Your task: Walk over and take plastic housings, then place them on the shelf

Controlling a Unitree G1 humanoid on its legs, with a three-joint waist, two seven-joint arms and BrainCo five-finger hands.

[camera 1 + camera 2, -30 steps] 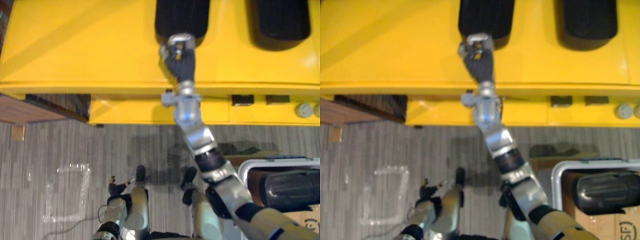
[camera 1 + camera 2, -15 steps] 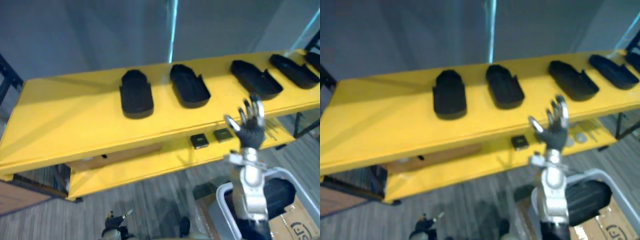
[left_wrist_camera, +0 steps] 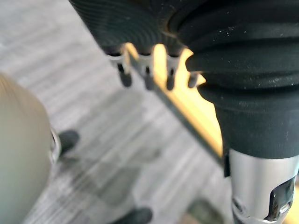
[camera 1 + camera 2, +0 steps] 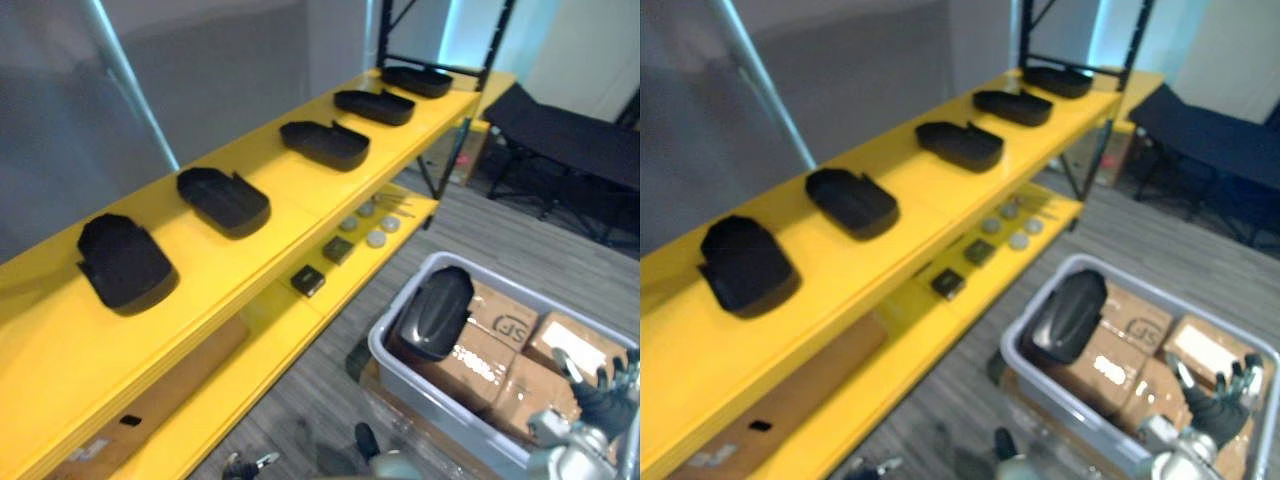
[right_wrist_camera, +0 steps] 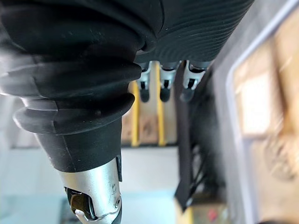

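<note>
While near the bin (image 4: 378, 340) with right hand (image 4: 604, 398) spread, empty
Apparently placed five plastic housings (image 4: 223, 198) on the shelf (image 4: 60, 350); yet to take the last housing (image 4: 432, 312).

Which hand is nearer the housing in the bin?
Right. The right hand is over the boxes in the bin, right of the housing; the left hand hangs near the floor, outside it.

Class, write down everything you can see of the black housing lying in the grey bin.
The black housing is a smooth, glossy, plastic-looking shell, elongated with rounded ends, domed side up. It lies tilted on brown cardboard boxes inside the grey bin, at the end nearer the yellow shelf. The right robot hand is apart from it.
</note>
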